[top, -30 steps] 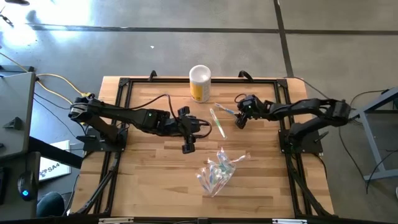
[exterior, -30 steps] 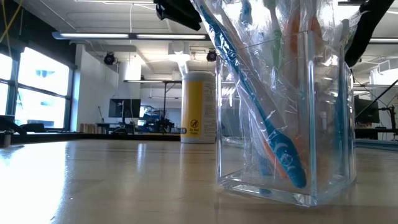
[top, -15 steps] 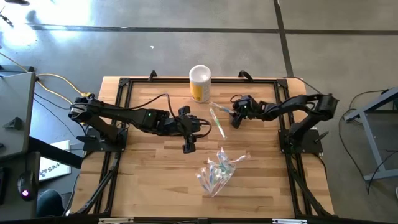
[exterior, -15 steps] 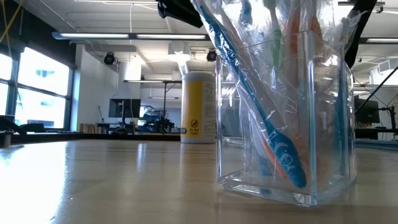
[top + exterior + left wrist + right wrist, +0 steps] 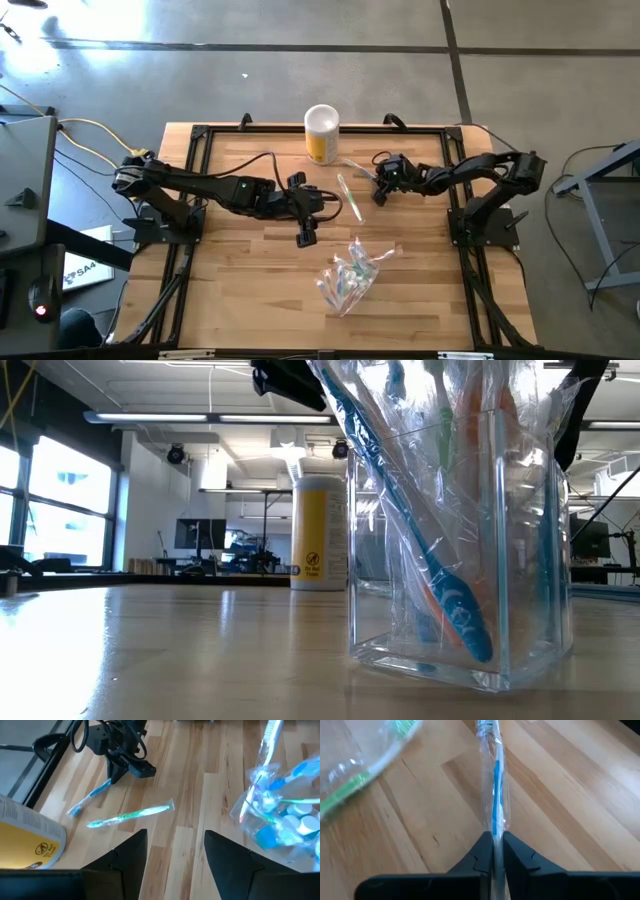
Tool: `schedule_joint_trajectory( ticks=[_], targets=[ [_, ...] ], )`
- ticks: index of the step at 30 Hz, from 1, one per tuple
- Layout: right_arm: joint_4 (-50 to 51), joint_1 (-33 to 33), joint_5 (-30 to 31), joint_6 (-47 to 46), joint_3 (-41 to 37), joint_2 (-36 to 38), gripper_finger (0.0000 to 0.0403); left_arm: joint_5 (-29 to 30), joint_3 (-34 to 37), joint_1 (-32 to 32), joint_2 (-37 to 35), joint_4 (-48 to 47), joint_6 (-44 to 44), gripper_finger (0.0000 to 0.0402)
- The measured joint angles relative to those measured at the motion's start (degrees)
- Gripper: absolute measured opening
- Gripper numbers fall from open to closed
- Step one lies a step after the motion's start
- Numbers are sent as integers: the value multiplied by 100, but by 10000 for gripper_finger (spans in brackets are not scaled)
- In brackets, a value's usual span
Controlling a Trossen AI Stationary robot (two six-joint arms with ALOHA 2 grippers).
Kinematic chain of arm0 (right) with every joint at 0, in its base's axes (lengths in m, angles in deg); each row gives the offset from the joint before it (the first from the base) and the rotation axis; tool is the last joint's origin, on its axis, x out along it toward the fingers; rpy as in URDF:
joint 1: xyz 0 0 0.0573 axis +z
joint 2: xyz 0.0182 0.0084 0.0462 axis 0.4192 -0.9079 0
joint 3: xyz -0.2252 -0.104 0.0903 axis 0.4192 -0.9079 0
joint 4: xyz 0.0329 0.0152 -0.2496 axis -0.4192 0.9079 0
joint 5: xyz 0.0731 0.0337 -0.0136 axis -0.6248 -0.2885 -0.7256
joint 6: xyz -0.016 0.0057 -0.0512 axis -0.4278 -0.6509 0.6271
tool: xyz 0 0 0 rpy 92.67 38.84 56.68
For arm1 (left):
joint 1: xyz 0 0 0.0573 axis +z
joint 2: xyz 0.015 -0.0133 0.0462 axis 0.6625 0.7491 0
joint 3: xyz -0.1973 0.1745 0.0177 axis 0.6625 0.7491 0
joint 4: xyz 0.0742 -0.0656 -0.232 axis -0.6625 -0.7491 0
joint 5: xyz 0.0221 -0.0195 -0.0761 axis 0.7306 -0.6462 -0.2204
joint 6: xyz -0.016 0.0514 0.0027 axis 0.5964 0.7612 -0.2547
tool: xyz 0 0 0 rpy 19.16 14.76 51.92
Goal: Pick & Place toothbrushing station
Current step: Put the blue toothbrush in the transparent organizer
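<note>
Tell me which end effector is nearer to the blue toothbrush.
Right. The right end effector is shut on the wrapped blue toothbrush. The left end effector hovers farther off, with the green toothbrush between them.

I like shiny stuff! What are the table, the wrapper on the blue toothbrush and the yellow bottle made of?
Table: looks like wood planks with a smooth pale finish; grain lines show.
Wrapper on the blue toothbrush: clear thin plastic, probably; it crinkles and glints.
Yellow bottle: likely plastic with a printed label, white cap; hard to be sure.
</note>
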State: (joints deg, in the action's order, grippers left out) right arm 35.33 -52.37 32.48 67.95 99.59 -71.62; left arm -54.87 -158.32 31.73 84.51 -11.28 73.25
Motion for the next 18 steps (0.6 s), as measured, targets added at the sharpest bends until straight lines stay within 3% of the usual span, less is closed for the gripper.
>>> schedule_joint_trajectory(
  ticks=[6,12,18],
  targets=[
    [891,301,601,26,-52,1001,18,-9,-2,0,216,35,2,190],
    [1892,811,1173,4,-32,2754,18,45,-2,0,233,7,143,190],
    [1918,1716,1399,43,-24,4548,18,637,-2,0,201,343,467,190]
  ],
)
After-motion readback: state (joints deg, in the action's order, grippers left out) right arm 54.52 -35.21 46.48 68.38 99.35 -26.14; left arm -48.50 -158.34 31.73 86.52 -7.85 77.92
